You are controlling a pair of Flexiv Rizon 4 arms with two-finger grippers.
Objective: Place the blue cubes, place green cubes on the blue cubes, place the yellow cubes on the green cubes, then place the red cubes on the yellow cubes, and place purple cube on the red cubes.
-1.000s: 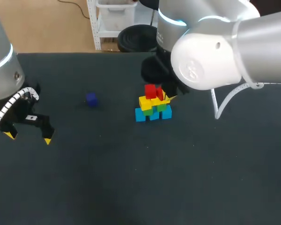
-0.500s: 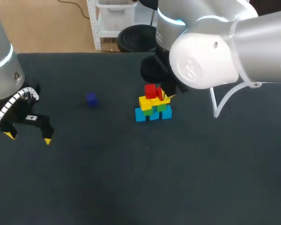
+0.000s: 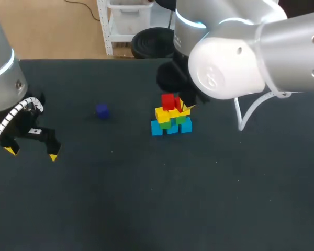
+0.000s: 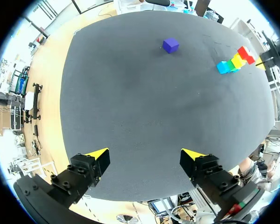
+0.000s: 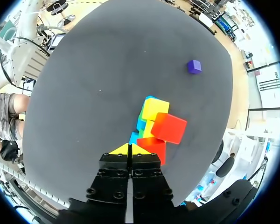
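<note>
Tabletop (image 3: pixel 146 204) is dark under everything. Nearest me, at the left, my left end effector (image 4: pixel 144 155) sits low over the surface with its two fingers well apart.

Farther in, right of the middle, stands the stack. The blue cubes (image 3: pixel 171 128) form the base, with the green cubes (image 3: pixel 182 121) on them. The yellow cubes (image 3: pixel 163 114) come next and the red cubes (image 3: pixel 168 101) are on top. From the right wrist camera, one red cube looks turned askew to the other.

The purple cube (image 3: pixel 102 110) lies alone on the tabletop, left of the stack and well apart from it.

At the stack's far right side, my right end effector (image 5: pixel 129 149) has its yellow tips pressed together, gripping nothing. It is just beside the red cubes. I cannot tell whether it touches them.
</note>
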